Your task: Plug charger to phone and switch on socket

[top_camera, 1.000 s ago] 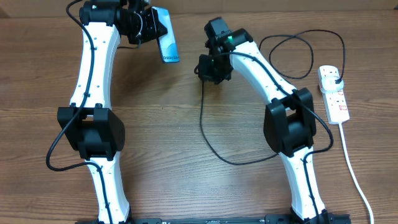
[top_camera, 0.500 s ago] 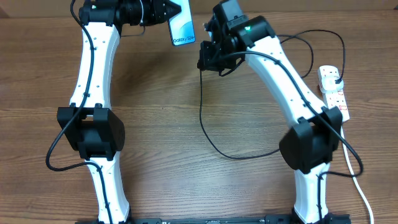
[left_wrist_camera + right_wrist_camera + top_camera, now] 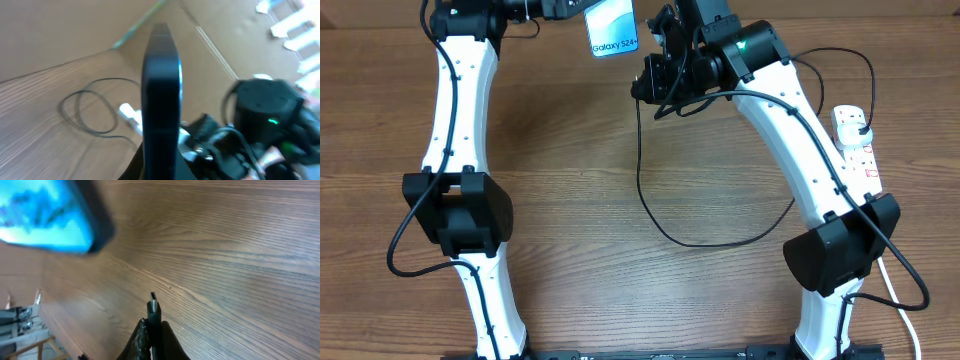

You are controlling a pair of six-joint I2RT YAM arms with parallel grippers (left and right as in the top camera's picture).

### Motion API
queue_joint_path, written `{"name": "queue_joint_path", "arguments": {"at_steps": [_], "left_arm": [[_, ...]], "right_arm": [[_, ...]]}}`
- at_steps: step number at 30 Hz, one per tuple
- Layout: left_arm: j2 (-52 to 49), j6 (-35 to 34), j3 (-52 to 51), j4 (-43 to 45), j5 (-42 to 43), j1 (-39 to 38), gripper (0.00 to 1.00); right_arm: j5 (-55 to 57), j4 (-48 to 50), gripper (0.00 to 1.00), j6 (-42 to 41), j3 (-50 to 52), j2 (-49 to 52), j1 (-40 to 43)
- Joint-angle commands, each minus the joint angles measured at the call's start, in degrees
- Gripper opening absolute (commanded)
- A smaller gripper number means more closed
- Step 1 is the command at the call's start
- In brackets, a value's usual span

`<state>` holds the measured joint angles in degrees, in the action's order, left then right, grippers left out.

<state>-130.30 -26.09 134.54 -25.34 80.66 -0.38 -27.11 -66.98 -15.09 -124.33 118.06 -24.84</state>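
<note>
Left tool (image 3: 570, 8) pinches the stiff, slick-looking phone (image 3: 612, 30) at one end; right tool (image 3: 152, 332) pinches the limp charger (image 3: 642, 190) just behind its tip.

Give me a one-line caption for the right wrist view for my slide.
Right gripper shut on the charger tip; lit phone blurred at upper left, wooden table behind.

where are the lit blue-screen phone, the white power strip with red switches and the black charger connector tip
lit blue-screen phone (image 3: 612, 28): overhead view, middle of screen
white power strip (image 3: 865, 168): overhead view, lower body
black charger connector tip (image 3: 153, 307): right wrist view, connector shaft
</note>
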Motion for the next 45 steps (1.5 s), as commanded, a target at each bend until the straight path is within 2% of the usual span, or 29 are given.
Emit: {"name": "queue_joint_path", "arguments": {"at_steps": [1,15,28,31,37,41,45], "left_arm": [[0.7,-4.1,0.6,1.7,8.8,0.0,0.04],[0.7,-4.5,0.6,1.6,8.8,0.0,0.04],[0.7,-9.1,0.6,2.7,9.9,0.0,0.04],[0.7,-10.6,0.6,3.8,9.8,0.0,0.04],[0.7,-10.8,0.6,4.6,8.7,0.0,0.04],[0.7,-10.8,0.6,4.6,6.5,0.0,0.04],[0.7,-10.8,0.6,4.5,4.6,0.0,0.04]], "right_arm": [[-5.1,0.9,0.04,2.9,0.1,-2.9,-0.2],[-7.1,2.0,0.04,3.4,0.1,-6.8,-0.2],[-8.6,2.2,0.04,3.4,0.1,-8.8,-0.2],[-4.5,1.9,0.04,2.7,0.1,-8.7,-0.2],[-1.0,-0.9,0.04,3.1,0.2,-8.3,-0.2],[-1.0,-6.6,0.04,6.0,0.7,-7.0,-0.3],[-1.0,-8.3,0.04,6.6,6.6,-6.8,-0.3]]}}
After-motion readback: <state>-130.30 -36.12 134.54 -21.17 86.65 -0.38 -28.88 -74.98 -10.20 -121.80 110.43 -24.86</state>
